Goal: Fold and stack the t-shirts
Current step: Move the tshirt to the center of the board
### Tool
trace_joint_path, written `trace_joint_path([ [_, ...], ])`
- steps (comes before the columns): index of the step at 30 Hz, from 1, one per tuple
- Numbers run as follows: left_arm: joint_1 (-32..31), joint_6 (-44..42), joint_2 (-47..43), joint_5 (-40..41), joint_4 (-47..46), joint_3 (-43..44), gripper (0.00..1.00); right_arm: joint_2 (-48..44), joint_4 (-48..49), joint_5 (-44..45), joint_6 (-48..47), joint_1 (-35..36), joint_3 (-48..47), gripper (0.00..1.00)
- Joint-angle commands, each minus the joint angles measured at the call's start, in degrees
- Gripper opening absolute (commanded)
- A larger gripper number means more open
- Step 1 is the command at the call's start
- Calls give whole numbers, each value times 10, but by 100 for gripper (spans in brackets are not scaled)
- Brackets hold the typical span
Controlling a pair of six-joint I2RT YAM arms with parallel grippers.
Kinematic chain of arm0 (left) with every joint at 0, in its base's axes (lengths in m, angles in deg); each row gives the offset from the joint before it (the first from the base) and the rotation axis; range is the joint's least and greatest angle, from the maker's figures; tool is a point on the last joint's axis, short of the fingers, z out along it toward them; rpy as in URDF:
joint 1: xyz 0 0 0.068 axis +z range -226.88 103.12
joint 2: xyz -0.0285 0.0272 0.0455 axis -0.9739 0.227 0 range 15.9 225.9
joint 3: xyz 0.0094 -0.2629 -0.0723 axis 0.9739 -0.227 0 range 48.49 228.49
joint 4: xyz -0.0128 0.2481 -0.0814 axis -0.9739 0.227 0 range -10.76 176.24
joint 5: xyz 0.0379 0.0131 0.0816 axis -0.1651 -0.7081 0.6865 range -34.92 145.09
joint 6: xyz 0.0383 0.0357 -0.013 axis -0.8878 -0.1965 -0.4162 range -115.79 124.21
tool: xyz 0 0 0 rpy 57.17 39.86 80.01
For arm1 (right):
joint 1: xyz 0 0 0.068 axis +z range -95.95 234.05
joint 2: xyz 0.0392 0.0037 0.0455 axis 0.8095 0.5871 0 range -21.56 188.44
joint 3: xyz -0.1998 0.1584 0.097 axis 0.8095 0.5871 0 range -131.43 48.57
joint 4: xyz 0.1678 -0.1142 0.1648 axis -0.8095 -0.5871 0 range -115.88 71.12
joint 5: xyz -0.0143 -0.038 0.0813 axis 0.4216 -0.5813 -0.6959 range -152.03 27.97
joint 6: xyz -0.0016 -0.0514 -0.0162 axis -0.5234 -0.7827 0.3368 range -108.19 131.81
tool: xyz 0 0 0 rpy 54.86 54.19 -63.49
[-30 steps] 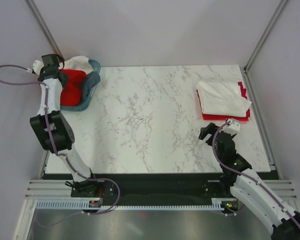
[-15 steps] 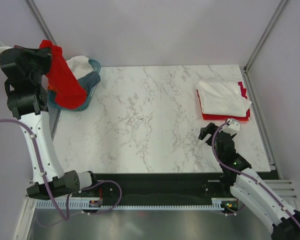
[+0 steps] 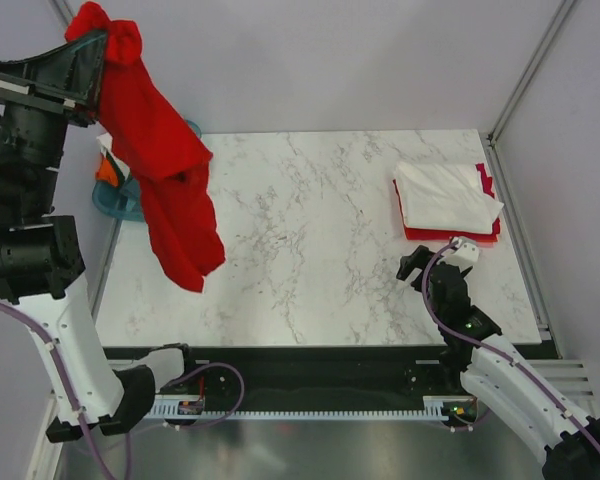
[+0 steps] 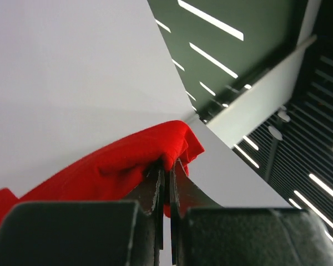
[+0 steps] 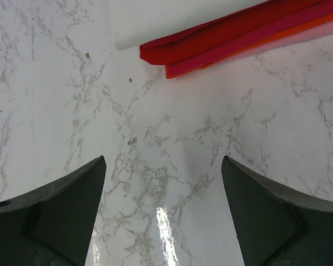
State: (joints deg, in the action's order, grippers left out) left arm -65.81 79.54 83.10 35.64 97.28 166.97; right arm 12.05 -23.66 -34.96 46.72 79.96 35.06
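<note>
the left gripper [image 4: 166,166], pinching the red t-shirt [image 3: 165,170], has just hoisted it clear of the far-left basket [image 3: 113,203] for laying out, while the right gripper [image 5: 164,166] idles spread.

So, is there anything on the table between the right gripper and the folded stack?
No. In the right wrist view only bare marble table lies between the right gripper and the folded stack.

basket [image 3: 115,205]: mostly hidden behind red tee [image 3: 170,180] and left arm, contents unclear | red tee: cut off at left edge in left wrist view | stack [image 3: 447,198]: tees under white top show only as red edges, count unclear; cut off by top edge in right wrist view | left gripper [image 4: 167,164]: tips partly buried in cloth
</note>
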Motion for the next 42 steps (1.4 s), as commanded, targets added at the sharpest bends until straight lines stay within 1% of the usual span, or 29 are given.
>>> trace_joint_path([
  [1,-76,39,29,-9,-42,-19,2,1,12,7,0,2,-14,93],
  [2,-125,29,32,17,-42,-27,2,-1,12,9,-1,1,-14,93],
  [7,-235,-9,66,45,-42,-86,2,-11,7,15,1,1,-12,94],
  [8,-280,-16,76,63,-42,-95,2,-13,6,17,2,1,-12,93],
  [10,-327,-28,82,87,-56,-125,2,-15,5,18,2,1,-11,93],
  [11,-370,-31,91,105,-64,-133,2,-16,4,18,3,1,-12,94],
  [13,-403,-37,109,108,-76,-133,2,-19,3,22,3,1,-11,94],
  [14,-424,-41,132,105,-76,-109,2,-18,2,22,3,1,-11,94],
  [15,-431,-41,140,101,-76,-97,2,-19,2,21,4,1,-11,94],
  [17,-436,-39,154,84,-76,-74,2,-18,1,22,4,0,-11,94],
  [19,-435,-68,153,85,-73,-51,2,-18,0,22,3,1,-12,94],
  [22,-433,-120,119,118,-47,-75,2,-19,-1,23,5,1,-12,94],
  [24,-425,-136,95,127,-37,-140,3,-21,-1,24,4,1,-12,94],
  [25,-416,-141,68,129,-37,-170,3,-21,-2,25,6,1,-12,94],
  [26,-410,-146,50,132,-38,-237,3,-21,-2,25,5,1,-12,94],
  [27,-403,-149,31,137,-36,-274,3,-21,-2,25,6,1,-12,94],
  [28,-384,-150,-10,146,-36,-312,3,-23,-3,25,5,0,-12,94],
  [29,-374,-148,-31,162,-35,-392,4,-24,-4,24,6,1,-12,94],
  [30,-361,-145,-53,169,-34,-435,4,-26,-4,25,6,1,-12,94],
  [31,-339,-141,-99,185,-34,-479,4,-26,-4,26,6,1,-12,94],
  [32,-328,-142,-119,192,-34,-558,4,-26,-2,25,5,1,-12,94],
  [33,-316,-147,-144,193,-34,-595,4,-24,-1,24,4,1,-12,95],
  [34,-295,-150,-163,214,-26,-629,4,-21,3,16,2,0,-13,95],
  [35,-286,-155,-203,248,-19,-690,4,-7,7,11,-9,1,-17,95],
  [37,-272,-145,-240,290,-6,-745,5,21,8,11,-10,0,-42,89],
  [38,-272,-140,-272,315,-7,-791,6,60,3,1,-13,1,-57,84],
  [39,-272,-142,-283,322,-6,-807,6,84,1,-9,-23,1,-73,83],
  [40,-272,-150,-293,330,-6,-818,9,133,-3,-28,-28,0,-108,81],
  [42,-272,-199,-309,325,-4,-827,11,185,-9,-42,-46,1,-146,76],
])
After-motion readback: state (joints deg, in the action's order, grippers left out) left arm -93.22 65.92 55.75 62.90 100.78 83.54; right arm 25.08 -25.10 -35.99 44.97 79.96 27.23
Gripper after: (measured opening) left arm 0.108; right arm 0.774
